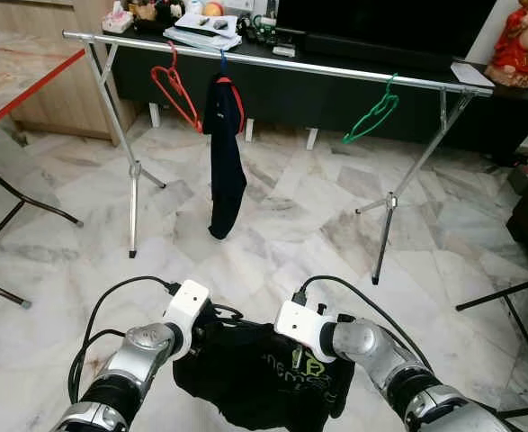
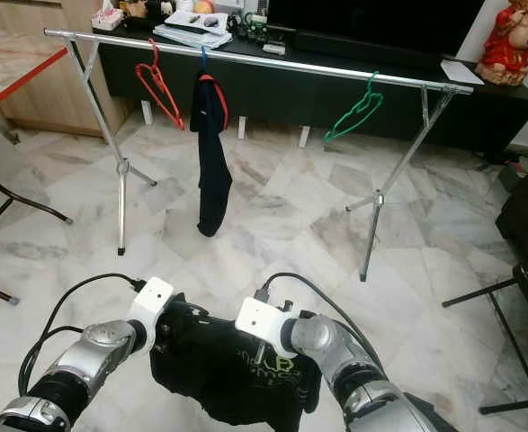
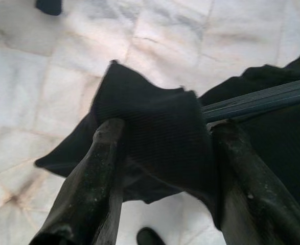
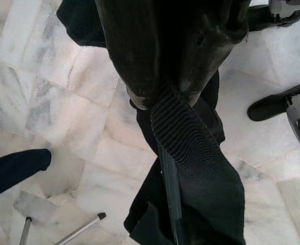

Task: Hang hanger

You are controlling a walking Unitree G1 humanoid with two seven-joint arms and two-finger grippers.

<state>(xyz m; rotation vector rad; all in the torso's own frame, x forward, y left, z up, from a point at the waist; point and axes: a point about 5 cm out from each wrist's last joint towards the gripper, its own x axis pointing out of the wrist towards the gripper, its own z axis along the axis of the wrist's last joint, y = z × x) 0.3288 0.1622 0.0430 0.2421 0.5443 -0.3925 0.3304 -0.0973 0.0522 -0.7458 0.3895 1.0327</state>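
right claw pinches black shirt | hanger bar under cloth

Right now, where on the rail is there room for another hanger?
The rail is bare between the hung dark garment and the green hanger. It is crowded on the robot's left, where the red hanger hangs close beside that garment.

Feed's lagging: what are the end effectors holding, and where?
Only the right one holds the black shirt: left end effector is open around a fabric fold, right end effector pinches the ribbed edge by a dark hanger bar.
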